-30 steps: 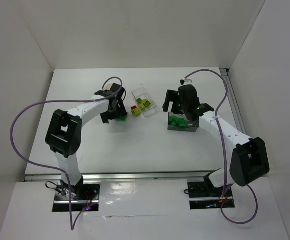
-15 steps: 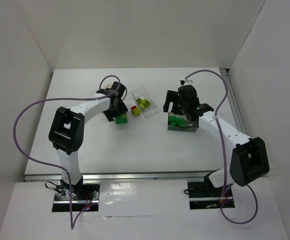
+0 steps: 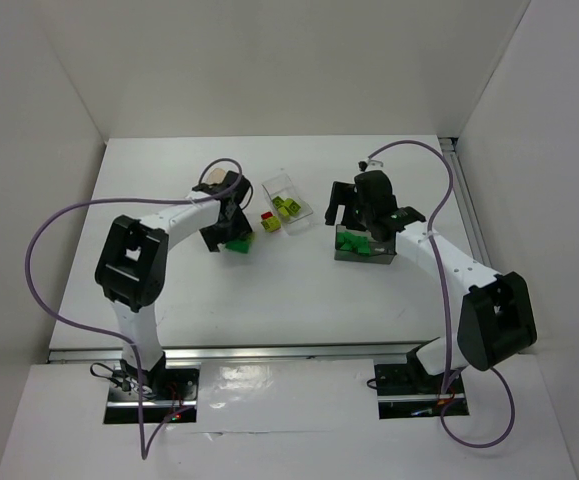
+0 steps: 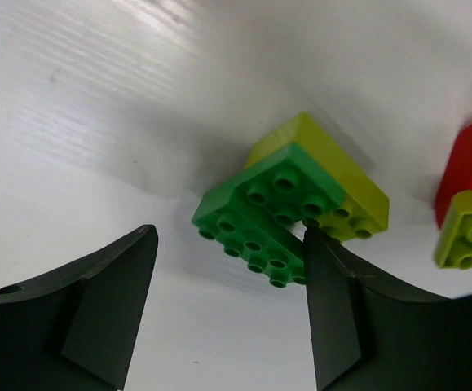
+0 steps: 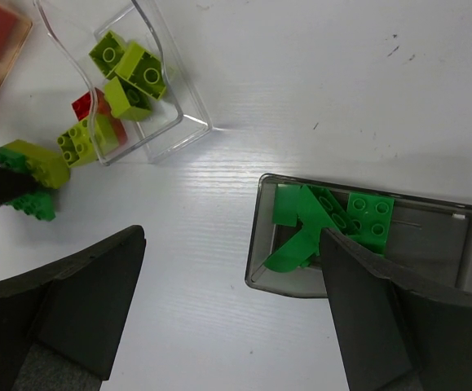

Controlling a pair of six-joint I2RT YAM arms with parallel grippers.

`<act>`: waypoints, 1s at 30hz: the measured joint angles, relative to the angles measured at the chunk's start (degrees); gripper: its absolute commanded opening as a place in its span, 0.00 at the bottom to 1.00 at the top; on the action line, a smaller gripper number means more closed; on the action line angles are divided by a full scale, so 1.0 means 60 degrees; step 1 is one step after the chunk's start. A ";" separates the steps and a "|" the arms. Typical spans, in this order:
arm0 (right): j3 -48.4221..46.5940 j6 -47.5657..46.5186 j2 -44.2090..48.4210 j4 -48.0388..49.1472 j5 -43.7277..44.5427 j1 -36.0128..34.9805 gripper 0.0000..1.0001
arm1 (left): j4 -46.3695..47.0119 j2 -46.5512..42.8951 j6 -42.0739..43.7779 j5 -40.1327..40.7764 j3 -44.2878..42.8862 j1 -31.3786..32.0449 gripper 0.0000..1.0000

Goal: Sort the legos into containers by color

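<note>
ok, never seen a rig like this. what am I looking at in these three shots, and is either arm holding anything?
Two robot arms are bolted at the near edge of a white table, each ending in a two-finger gripper. The wide shot comes from a fixed camera above and behind them. The other two come from a camera on each wrist, so the dark shapes at the bottom are that arm's own fingers.

The left gripper is open over a dark green brick lying up against a yellow-green brick. The right gripper is open above the smoky grey tub, which holds green bricks. The clear tub holds yellow-green bricks. An orange tub shows in the corner. Nothing is held.
</note>
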State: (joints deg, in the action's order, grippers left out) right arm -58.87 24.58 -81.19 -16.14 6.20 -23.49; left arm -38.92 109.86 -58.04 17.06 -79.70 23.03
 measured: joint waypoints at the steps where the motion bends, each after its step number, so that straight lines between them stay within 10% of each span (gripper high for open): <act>1: 0.0000 0.0000 0.0000 0.0000 0.0000 0.0000 0.94 | -0.0076 -0.0087 0.0219 0.0066 0.0080 0.0004 0.81; 15: 0.0000 0.0058 -0.0011 0.0004 -0.0182 0.0000 0.94 | 0.0007 -0.2069 0.2138 -0.1042 0.1588 -0.1111 0.90; 30: 0.0004 0.0080 -0.0055 -0.0018 -0.0175 0.0000 0.94 | 0.1428 -0.1552 0.2721 -0.1585 0.2237 -0.1078 0.71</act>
State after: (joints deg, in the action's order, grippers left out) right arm -58.85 25.06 -81.52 -16.25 5.15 -23.49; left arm -30.35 100.55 -41.71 7.55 -66.28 16.56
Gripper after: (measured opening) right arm 0.942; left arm 0.722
